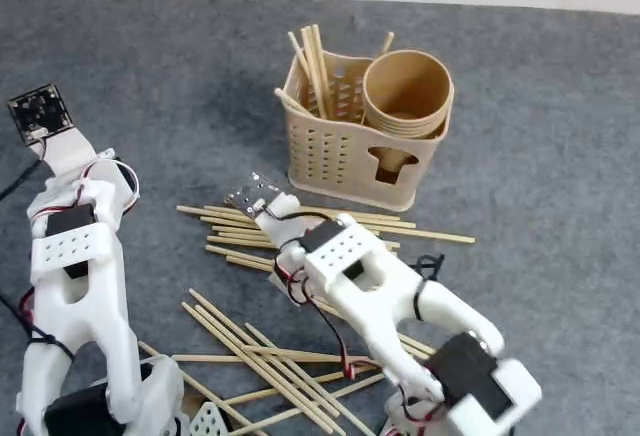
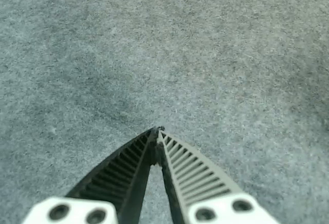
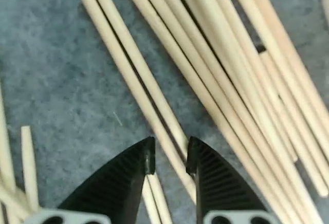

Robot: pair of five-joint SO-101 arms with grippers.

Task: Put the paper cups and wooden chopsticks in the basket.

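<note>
The right tool (image 3: 169, 158) is hanging low over the wooden chopsticks (image 1: 330, 224), which are lying scattered on the table (image 1: 560, 156) just in front of the basket (image 1: 340, 161). This arm is by far the nearer one to them. Its jaws are standing only a little apart. A pair of sticks (image 3: 131, 70) lying side by side is running into that narrow gap. Their long axis is crossing the line between the two tips, so the tool is sitting astride them rather than along them. Whether the tips are touching the wood I cannot tell, and nothing is being gripped yet. More sticks are lying close by, nearly parallel, so I am guessing a straight descent is needed to catch this pair alone. The left tool (image 2: 157, 130) is sitting well apart over bare table, jaws pressed together and holding nothing. The paper cups (image 1: 405, 91) are standing stacked in the basket, with upright chopsticks (image 1: 315, 66) in the compartment beside them.
</note>
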